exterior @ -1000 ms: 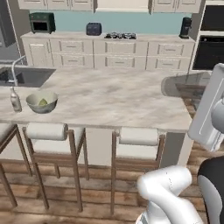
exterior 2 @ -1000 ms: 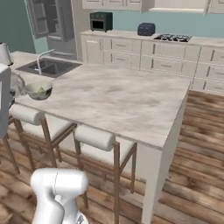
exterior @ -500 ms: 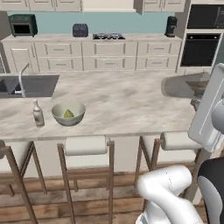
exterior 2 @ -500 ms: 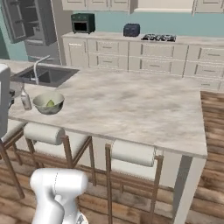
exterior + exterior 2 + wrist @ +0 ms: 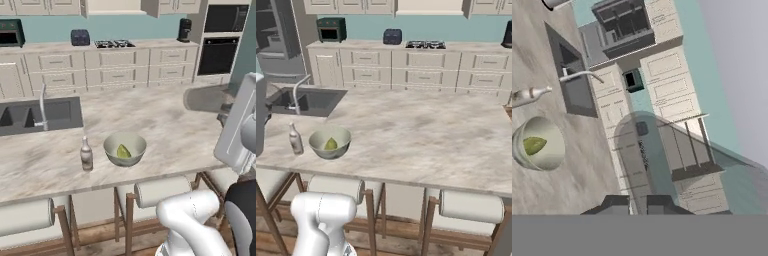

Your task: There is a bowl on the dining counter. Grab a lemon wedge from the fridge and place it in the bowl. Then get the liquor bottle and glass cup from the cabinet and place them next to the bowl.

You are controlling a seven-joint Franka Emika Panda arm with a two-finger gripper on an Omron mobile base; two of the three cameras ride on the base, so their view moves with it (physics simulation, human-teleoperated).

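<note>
Your gripper (image 5: 638,206) is closed on the glass cup (image 5: 647,150). In the hand view the two dark finger tips sit close on each side of its see-through grey wall. In the left base view you can see the same cup (image 5: 205,98) as a grey shape up in the air, over the right end of the dining counter (image 5: 165,125) and well apart from the bowl.

The bowl (image 5: 111,145) sits near the front edge of the counter. The lemon wedge (image 5: 123,151) lies inside it. The liquor bottle (image 5: 86,155) stands straight up just beside the bowl, on the side where the sink (image 5: 55,112) and its thin tap (image 5: 42,107) are.

Padded stools (image 5: 165,190) stand under the front edge of the counter. The grey fridge (image 5: 273,40) is far back in the left corner of the right base view.
</note>
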